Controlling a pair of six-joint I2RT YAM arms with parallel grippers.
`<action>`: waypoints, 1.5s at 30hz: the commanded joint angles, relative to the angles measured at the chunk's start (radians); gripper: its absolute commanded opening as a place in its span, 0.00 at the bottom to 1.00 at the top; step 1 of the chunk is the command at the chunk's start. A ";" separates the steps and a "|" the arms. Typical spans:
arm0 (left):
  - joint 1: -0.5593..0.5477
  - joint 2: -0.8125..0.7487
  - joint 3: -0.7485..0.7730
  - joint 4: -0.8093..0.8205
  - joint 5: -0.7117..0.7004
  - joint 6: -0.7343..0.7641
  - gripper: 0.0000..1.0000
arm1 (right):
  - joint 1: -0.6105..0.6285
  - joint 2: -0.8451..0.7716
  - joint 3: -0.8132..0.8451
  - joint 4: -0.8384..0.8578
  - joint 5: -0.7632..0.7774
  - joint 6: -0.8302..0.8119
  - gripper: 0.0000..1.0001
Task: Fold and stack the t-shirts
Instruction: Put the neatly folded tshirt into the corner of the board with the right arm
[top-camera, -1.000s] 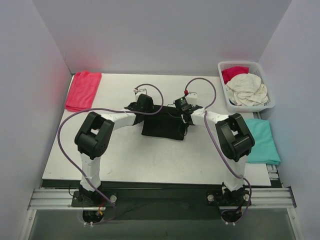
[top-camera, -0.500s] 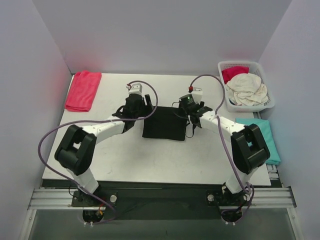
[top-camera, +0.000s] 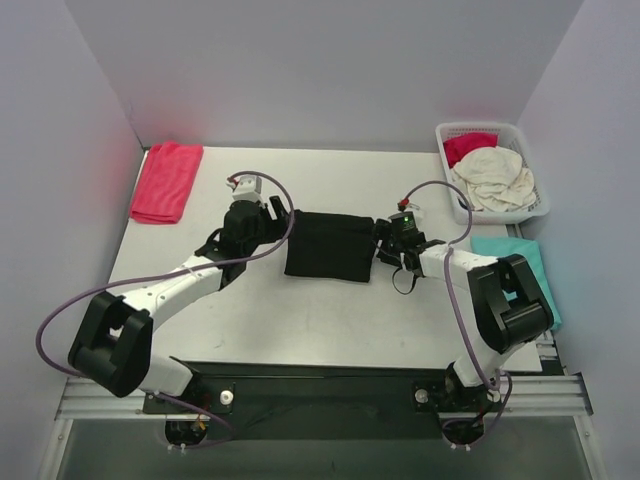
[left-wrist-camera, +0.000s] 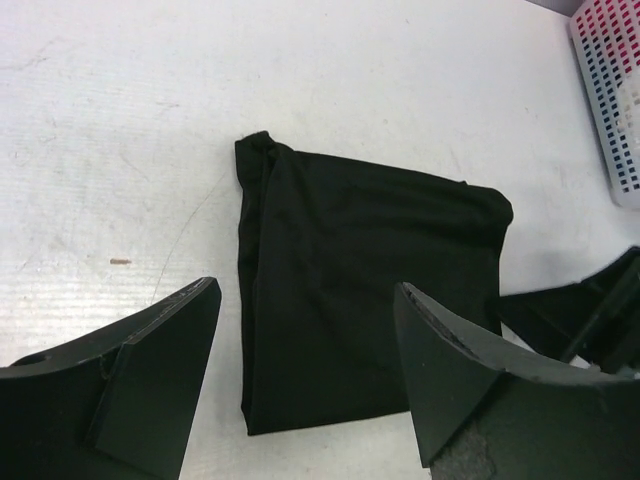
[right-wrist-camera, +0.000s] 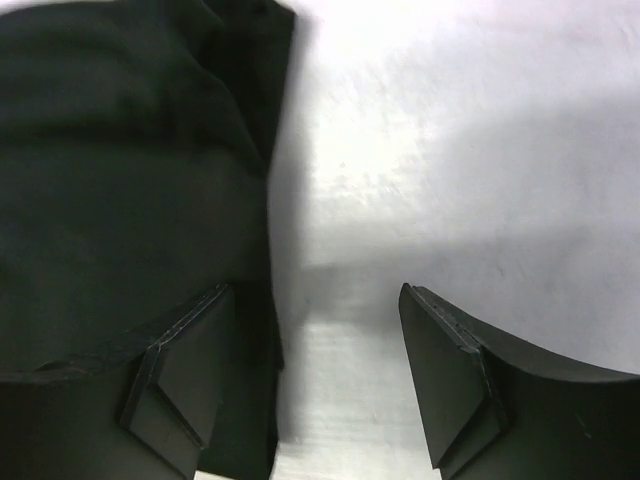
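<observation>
The black t-shirt (top-camera: 328, 245) is found in the middle of the table (top-camera: 300, 320), laid flat as a compact rectangle, so the folding of this piece is judged to be finished or nearly so; its left border is seen a little bunched in the left wrist view, which may call for smoothing. The left gripper (top-camera: 272, 212) is held just beside the left side of the shirt, and the right gripper (top-camera: 386, 240) just beside the right side; the left one is being drawn back from the shirt, while the right one is understood as serving to adjust the right edge on the table. The jaws of both grippers are seen apart and nothing is held between them; in the right wrist view one finger (right-wrist-camera: 185, 380) is placed over the edge of the black cloth and the other over the bare table, so the border lies within the opening, though whether the cloth is touched cannot be told. A folded red t-shirt (top-camera: 166, 180) is laid at the far left corner and a folded teal t-shirt (top-camera: 520, 285) at the right edge, well apart from each other; which one is meant as the base of the stack cannot be decided. A cream t-shirt (top-camera: 495, 178) and a second red t-shirt (top-camera: 468, 146) are kept crumpled in the white basket (top-camera: 447, 135) at the far right, so more folding is judged to be left
</observation>
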 joint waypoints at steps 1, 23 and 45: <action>0.010 -0.081 -0.045 0.021 0.051 -0.041 0.81 | -0.036 0.042 -0.022 0.159 -0.162 0.033 0.67; 0.023 -0.144 -0.092 -0.006 0.037 -0.043 0.82 | -0.062 0.229 -0.076 0.276 -0.394 0.130 0.43; 0.021 -0.130 -0.106 0.023 0.047 -0.049 0.82 | -0.064 -0.200 0.048 -0.638 0.086 0.006 0.00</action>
